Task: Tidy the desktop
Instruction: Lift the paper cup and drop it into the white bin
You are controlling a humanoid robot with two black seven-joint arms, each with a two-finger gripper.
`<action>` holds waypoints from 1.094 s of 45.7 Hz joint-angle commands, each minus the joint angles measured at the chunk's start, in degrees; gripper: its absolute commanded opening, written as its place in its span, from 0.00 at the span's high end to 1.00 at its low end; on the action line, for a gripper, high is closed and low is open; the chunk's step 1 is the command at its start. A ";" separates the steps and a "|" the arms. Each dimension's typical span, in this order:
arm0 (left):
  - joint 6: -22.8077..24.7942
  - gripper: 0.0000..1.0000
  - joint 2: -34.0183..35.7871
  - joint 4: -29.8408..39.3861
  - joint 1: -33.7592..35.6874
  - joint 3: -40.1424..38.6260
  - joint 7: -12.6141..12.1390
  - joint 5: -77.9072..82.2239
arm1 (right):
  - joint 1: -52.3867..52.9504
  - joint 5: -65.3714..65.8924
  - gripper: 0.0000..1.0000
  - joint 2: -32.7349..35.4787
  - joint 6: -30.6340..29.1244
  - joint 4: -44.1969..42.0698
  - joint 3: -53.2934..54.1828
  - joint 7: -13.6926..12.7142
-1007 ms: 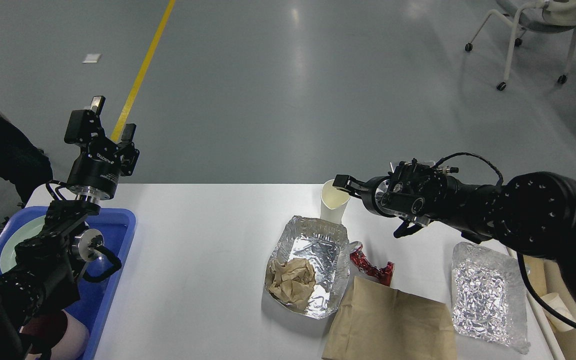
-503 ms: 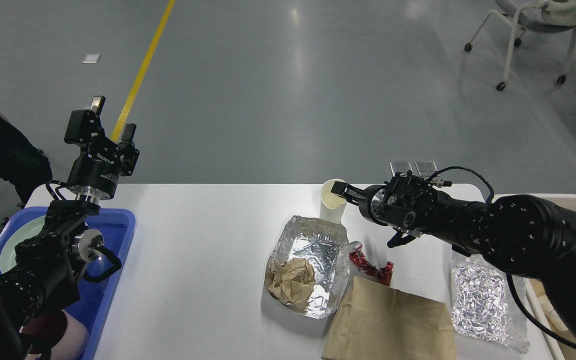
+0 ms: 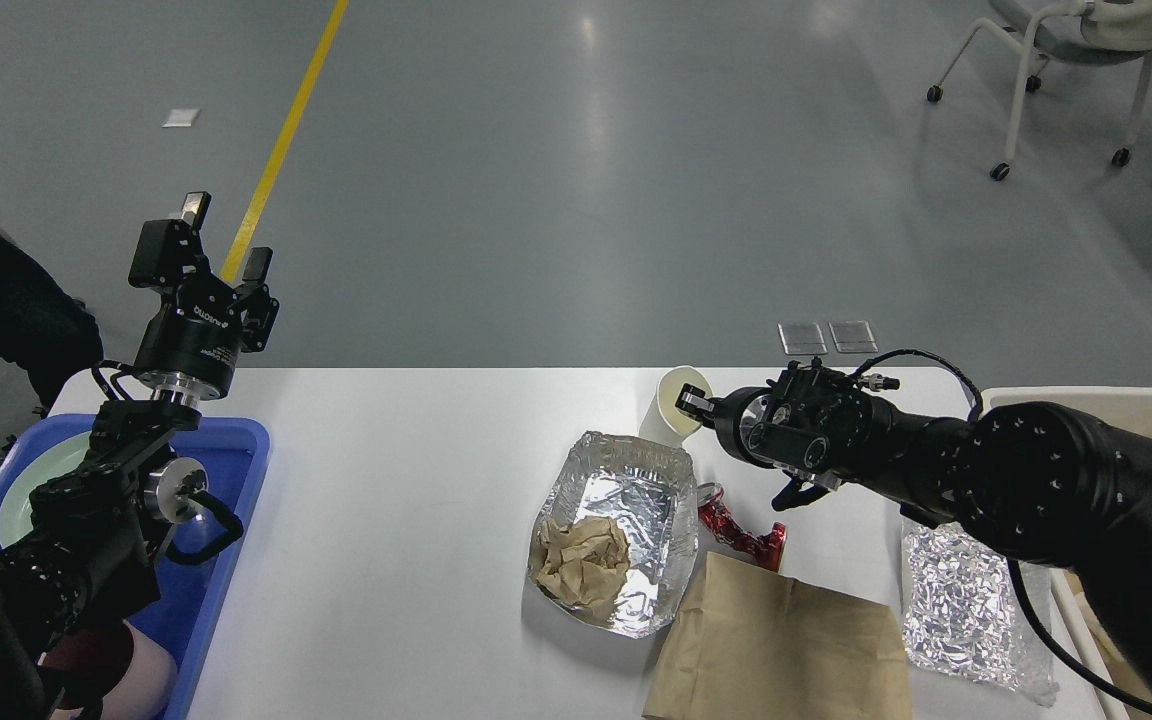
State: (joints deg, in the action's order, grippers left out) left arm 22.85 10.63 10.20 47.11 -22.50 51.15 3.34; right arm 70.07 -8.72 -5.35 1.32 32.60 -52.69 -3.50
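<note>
Moved lower and nearer since the earlier pictures: right claw, now at the rim of the white paper cup, which leans a bit more than before. Hard to tell how wide that claw is or whether it grips the cup, since only one dark finger tip shows at the rim. Left claw held up in the same spot as before, fingers spread apart, holding nothing, above the blue plastic tray. Big white worktop right in front, filling the lower middle, with a crinkly silver foil tray holding crumpled brown paper, a red shiny wrapper, a flat brown paper bag and a clear bag of crushed foil. Could tip the cup over with a push at the rim, and maybe spill anything inside. Cup's bottom hidden behind the foil tray. Beige bin mostly hidden by the right arm. Bag cut off at the bottom edge.
</note>
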 commanded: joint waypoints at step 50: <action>0.01 0.04 0.00 0.00 0.00 0.00 0.00 0.00 | 43.93 -0.68 1.00 37.08 -18.46 34.28 -1.10 0.25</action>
State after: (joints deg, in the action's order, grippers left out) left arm 22.84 10.64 10.20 47.11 -22.50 51.15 3.34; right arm 113.02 -9.49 28.42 -15.82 66.42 -53.11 -3.27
